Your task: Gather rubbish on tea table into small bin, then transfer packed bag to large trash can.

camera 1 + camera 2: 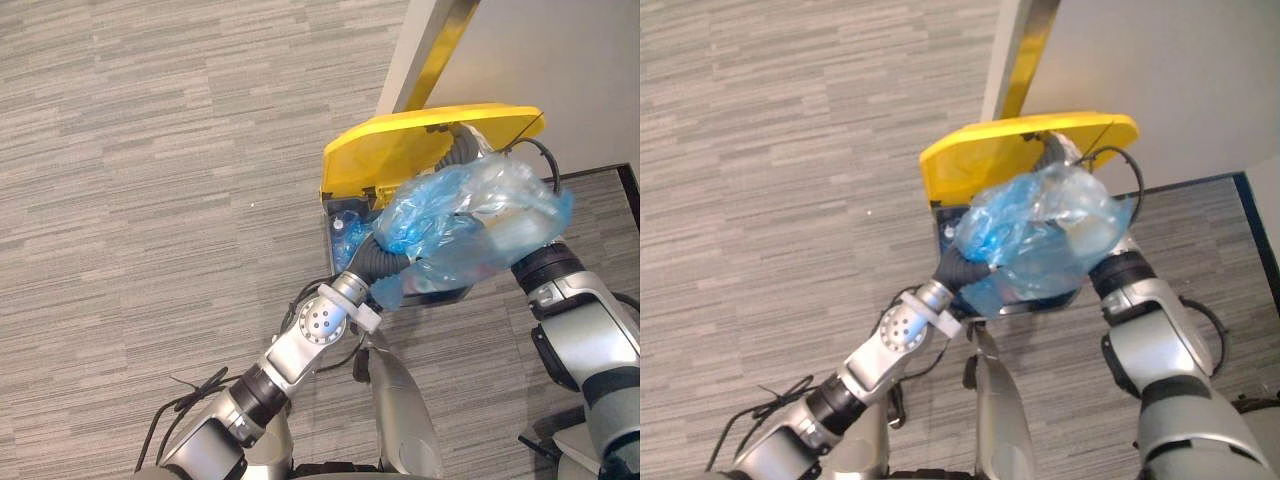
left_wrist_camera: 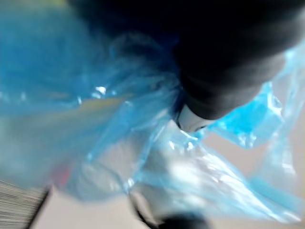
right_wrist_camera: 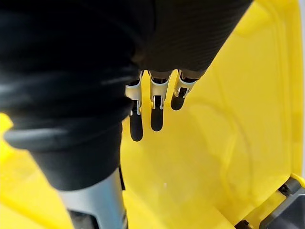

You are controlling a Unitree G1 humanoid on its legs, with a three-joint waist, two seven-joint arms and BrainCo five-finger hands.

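One blue bag (image 1: 470, 215), one yellow-lidded can (image 1: 400, 150)

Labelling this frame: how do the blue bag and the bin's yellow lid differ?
The bag is see-through blue and crumpled; the lid is solid yellow and smooth. The bag sits over the bin opening; the lid is tipped up, the right hand with straight fingers under it. Both are at one bin.

Blue bag (image 1: 1040, 235) before raised yellow lid (image 1: 980, 155); grey carpet (image 1: 790, 150) around.

Grey striped carpet floor (image 1: 150, 150) w/ yellow-lidded trash can (image 1: 400, 160) standing on it, by wall (image 1: 580, 60).
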